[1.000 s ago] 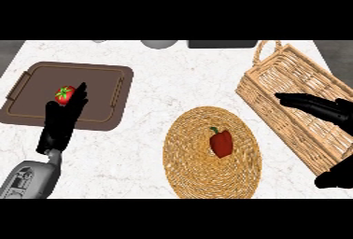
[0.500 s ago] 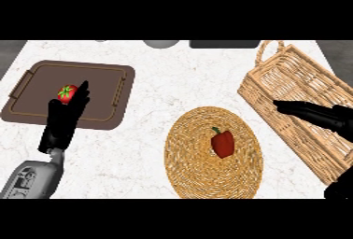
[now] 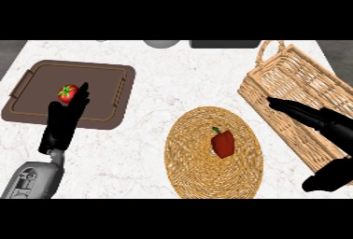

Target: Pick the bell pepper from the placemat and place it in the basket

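Two black hands show over the white marbled counter [image 3: 172, 88]. One red bell pepper [image 3: 222, 143] with a green stem lies near the middle of the round woven placemat [image 3: 186, 172], untouched by either hand. To the right of the placemat stands the rectangular wicker basket [image 3: 289, 74], set at a slant, with a loop handle at its far end. The right hand [image 3: 314, 119] reaches in from the right edge, its fingers [image 3: 283, 105] held straight and pointing left over the basket's near side, holding nothing; the thumb [image 3: 329, 175] shows lower down, well apart from the fingers, near the basket's lower corner. The right hand is beside the placemat but not over the pepper. At the left, the left hand [image 3: 62, 123] rests with its fingers straight and pointing up, overlapping the near edge of a dark brown tray [image 3: 103, 74]; it grips nothing. On that tray, just beside the left hand's fingertips, sits a red tomato [image 3: 67, 93] with a green top. Two grey and dark items are cut off at the counter's far edge.
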Action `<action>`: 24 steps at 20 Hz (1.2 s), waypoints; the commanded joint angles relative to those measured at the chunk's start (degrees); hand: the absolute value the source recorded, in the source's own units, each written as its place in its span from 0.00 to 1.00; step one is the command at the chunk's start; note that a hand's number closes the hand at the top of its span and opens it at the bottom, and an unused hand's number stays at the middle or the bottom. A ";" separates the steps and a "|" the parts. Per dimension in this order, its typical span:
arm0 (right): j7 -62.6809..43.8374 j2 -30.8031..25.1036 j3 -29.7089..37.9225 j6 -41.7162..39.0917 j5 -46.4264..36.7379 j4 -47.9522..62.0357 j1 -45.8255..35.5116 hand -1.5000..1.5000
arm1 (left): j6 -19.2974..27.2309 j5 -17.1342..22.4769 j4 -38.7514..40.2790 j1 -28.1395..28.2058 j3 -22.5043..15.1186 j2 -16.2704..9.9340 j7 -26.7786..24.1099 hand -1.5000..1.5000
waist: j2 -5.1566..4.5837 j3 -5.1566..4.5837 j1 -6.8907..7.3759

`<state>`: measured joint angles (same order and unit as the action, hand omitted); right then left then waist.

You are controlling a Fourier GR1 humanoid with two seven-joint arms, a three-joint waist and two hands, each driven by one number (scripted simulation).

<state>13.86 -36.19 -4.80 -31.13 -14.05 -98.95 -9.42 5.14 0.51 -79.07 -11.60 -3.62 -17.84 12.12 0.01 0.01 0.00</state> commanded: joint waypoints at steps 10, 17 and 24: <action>5.65 11.98 -3.70 2.54 -13.76 11.87 -3.68 0.00 | -2.25 -3.52 1.63 -1.02 3.29 2.72 -0.53 0.50 | -0.06 0.00 0.08; 5.24 17.37 -6.05 7.32 -20.09 10.39 -0.34 0.00 | -4.20 -3.63 4.72 -5.28 6.67 2.21 0.16 0.50 | -0.01 -0.01 -0.17; 7.12 18.88 -3.05 5.01 -21.18 17.64 -6.15 0.00 | -6.48 -3.86 -5.85 5.60 5.55 3.14 0.07 0.50 | 0.04 0.00 0.38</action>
<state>20.12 -17.13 -9.67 -24.55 -35.08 -83.87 -13.36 1.54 -4.73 -79.62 -11.05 1.10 -13.42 11.98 0.01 0.01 0.14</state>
